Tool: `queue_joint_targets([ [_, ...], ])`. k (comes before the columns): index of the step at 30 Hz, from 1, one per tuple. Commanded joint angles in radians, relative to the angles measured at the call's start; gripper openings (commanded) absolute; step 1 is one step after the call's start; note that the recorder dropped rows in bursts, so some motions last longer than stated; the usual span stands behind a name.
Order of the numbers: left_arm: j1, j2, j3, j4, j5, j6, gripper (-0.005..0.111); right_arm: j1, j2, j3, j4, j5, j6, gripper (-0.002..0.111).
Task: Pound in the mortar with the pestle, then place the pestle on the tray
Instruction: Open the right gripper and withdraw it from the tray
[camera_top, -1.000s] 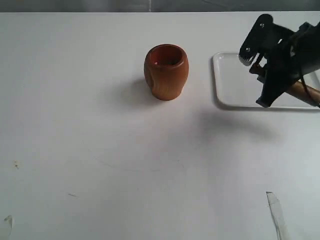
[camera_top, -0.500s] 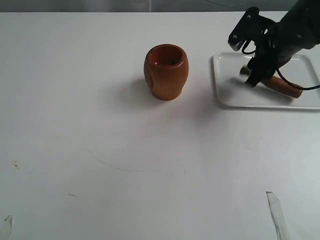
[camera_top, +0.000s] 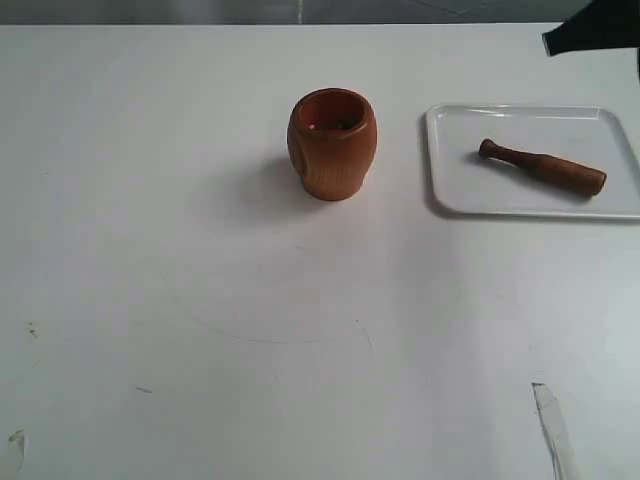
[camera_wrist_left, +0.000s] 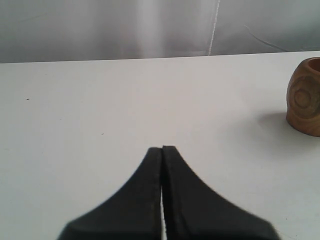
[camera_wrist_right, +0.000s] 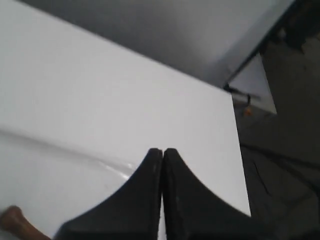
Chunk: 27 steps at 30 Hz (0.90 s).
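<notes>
The reddish-brown wooden mortar (camera_top: 332, 144) stands upright on the white table, left of the tray; it also shows at the edge of the left wrist view (camera_wrist_left: 305, 98). The dark wooden pestle (camera_top: 543, 167) lies flat on the white tray (camera_top: 452, 195), knob end toward the mortar, with nothing holding it. A bit of the pestle (camera_wrist_right: 19, 224) shows in the right wrist view. My right gripper (camera_wrist_right: 163, 151) is shut and empty, raised away from the tray; only a dark piece of that arm (camera_top: 595, 30) shows at the exterior view's top right. My left gripper (camera_wrist_left: 162, 148) is shut and empty, well away from the mortar.
The white table (camera_top: 200, 330) spreads wide around the mortar. A thin pale strip (camera_top: 553, 430) lies near the front right. The table's right edge (camera_wrist_right: 235, 150) drops off to a dark floor beyond the tray.
The right gripper let go of the pestle on the tray and rose up and away to the top right. The pestle now lies alone on the tray. The mortar has not moved.
</notes>
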Motion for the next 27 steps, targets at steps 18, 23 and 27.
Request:
queue_joint_targets([
  [18,-0.008,-0.001,0.001,-0.007,-0.003,-0.008,0.0,0.086,-0.792,0.372,0.145,0.293,-0.704,0.0],
  [23,-0.008,-0.001,0.001,-0.007,-0.003,-0.008,0.0,0.086,-0.889,0.374,0.734,-0.04,-0.847,0.0],
  [27,-0.008,-0.001,0.001,-0.007,-0.003,-0.008,0.0,0.096,-0.967,0.425,1.202,-0.135,-1.134,0.0],
])
